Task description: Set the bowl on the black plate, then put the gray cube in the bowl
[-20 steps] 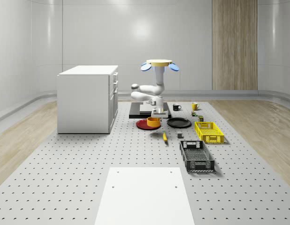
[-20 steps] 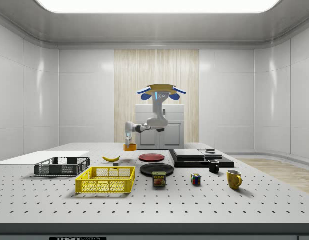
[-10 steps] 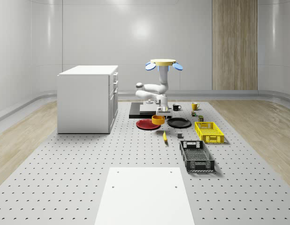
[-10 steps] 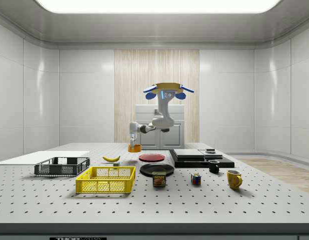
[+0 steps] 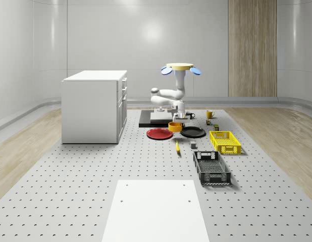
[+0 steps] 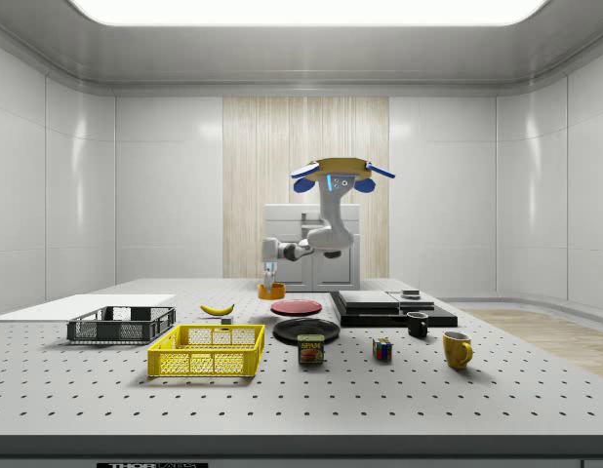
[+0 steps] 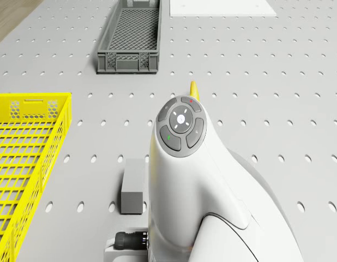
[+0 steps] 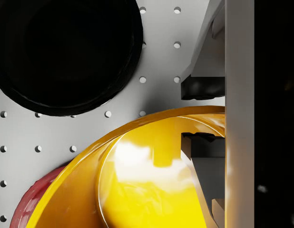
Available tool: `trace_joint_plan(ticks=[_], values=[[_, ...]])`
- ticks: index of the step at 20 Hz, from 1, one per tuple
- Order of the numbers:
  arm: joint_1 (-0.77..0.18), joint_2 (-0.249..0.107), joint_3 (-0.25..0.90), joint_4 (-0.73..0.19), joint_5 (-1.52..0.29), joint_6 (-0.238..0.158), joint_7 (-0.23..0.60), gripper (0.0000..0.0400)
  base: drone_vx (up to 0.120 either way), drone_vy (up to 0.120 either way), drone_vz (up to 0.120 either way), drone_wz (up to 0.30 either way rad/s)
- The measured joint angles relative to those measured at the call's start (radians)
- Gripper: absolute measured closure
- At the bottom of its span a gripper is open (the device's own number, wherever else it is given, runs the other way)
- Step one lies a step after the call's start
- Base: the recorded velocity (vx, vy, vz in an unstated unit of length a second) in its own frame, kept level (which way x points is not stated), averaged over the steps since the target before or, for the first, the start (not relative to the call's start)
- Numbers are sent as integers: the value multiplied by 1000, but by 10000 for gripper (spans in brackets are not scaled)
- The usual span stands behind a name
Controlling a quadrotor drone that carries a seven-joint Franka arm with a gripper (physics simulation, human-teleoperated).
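Above the perforated table (image 5: 85, 171), near its far middle, hovers the drone (image 5: 179, 67), arm bent down toward the plates. Below it, the gripper (image 8: 202, 113) pinched on the rim of the orange-yellow bowl (image 5: 175, 126), one finger pad (image 8: 200, 87) outside the wall, the other (image 8: 200, 145) inside. Held just clear of the surface, between the red plate (image 5: 159, 133) and the black plate (image 5: 193, 132), nearer the latter's edge but not yet over it. In the wrist view, the black plate (image 8: 66, 52) well apart from the bowl rim (image 8: 137, 190), a sliver of red plate (image 8: 28, 209) under the bowl's other side. In the side view, the bowl (image 6: 271, 291) hanging just off the red plate's left edge, a little above it.

In front of the plates, toward the camera in the whole-scene view: the gray cube (image 5: 194, 145) resting on the table beside a banana (image 5: 177, 146), also seen from the drone (image 7: 133, 185). To the whole-scene view's right, a yellow basket (image 5: 224, 141); nearer, a dark gray crate (image 5: 211, 168).
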Motion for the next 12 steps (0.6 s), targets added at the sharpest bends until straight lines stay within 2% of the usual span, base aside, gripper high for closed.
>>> trace_joint_plan(ticks=[12], values=[[-2, -7, 1, 0, 3, 6, 1, 300, -120, 120, 0, 0]])
